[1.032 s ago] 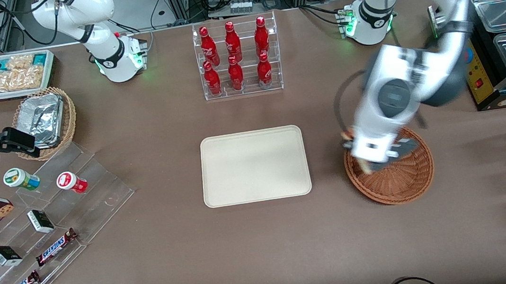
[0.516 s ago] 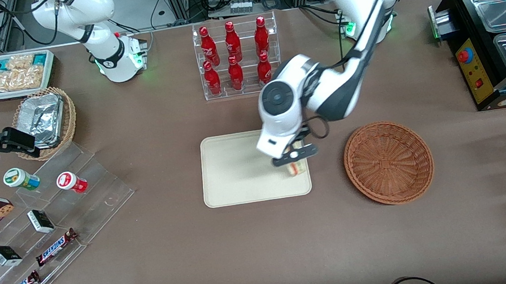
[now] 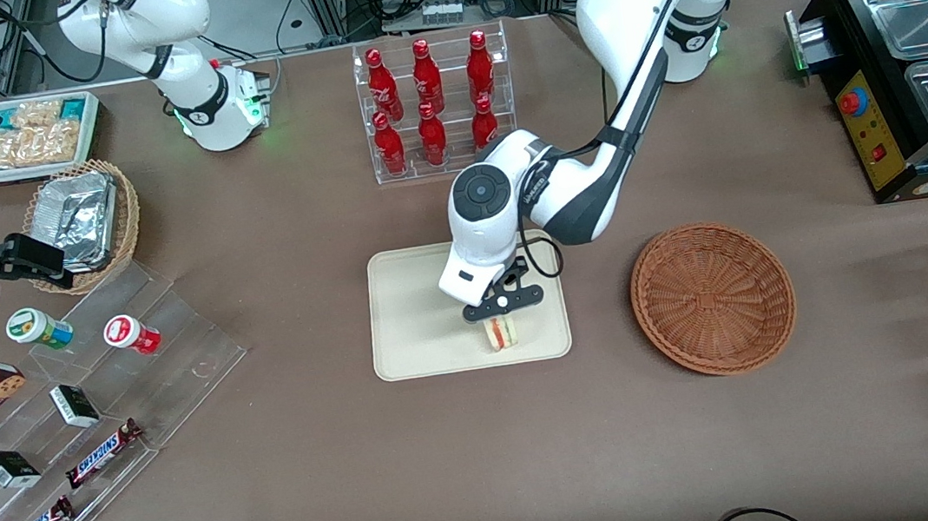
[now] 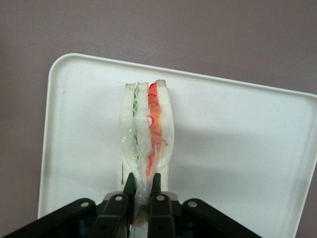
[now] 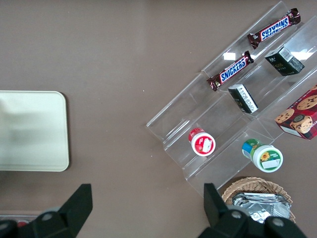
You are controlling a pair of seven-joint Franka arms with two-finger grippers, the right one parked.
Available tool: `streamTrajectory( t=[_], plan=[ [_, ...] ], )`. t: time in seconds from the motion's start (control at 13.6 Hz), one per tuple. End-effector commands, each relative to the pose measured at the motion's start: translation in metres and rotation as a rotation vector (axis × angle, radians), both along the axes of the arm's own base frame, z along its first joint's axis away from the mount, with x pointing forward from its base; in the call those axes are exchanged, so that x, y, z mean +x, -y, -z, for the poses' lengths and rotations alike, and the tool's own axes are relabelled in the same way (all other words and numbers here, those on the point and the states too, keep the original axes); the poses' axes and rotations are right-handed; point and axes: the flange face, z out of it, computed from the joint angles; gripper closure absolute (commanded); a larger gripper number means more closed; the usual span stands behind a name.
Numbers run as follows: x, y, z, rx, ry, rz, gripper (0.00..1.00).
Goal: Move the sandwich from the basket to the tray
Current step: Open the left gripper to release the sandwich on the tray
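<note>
A: What is the surface, and what stands around it?

B: A brown table with cables and metal frames at its edge farthest from the front camera. An acrylic rack of red bottles stands farther from the camera than the tray. Toward the parked arm's end there are a clear stepped stand with Snickers bars, and a tan basket of foil containers. Toward the working arm's end there is a black machine with metal pans.

A: And the sandwich?

B: The sandwich is over the tray, near the tray's edge closest to the camera. The gripper is closed on one end of it, its fingers pinching the wrap. I cannot tell if it touches the tray. The reddish basket lies beside the tray, apart from it.

A: Anything in the way?

B: The left arm's white body covers part of the tray.
</note>
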Motion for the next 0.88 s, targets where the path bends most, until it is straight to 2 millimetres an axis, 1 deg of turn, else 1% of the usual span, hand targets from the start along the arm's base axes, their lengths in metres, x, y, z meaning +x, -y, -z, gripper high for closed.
streamTrajectory(
  t=[0.0, 0.22, 0.37, 0.52, 0.59, 0.66, 0.74, 0.81],
  plan=[
    [-0.008, 0.003, 0.014, -0.002, 0.016, 0.035, 1.0],
    [-0.023, 0.01, 0.025, 0.017, -0.003, 0.105, 1.0],
    [-0.026, 0.01, 0.027, 0.023, -0.01, 0.144, 1.0],
    [-0.028, 0.011, 0.028, 0.022, -0.013, 0.145, 1.0],
    [-0.028, 0.012, 0.029, 0.022, -0.017, 0.137, 0.68],
    [-0.029, 0.012, 0.029, 0.022, -0.016, 0.144, 0.03],
    [-0.029, 0.013, 0.026, 0.02, -0.015, 0.138, 0.0],
    [-0.029, 0.011, 0.021, 0.026, -0.021, 0.134, 0.0]
  ],
)
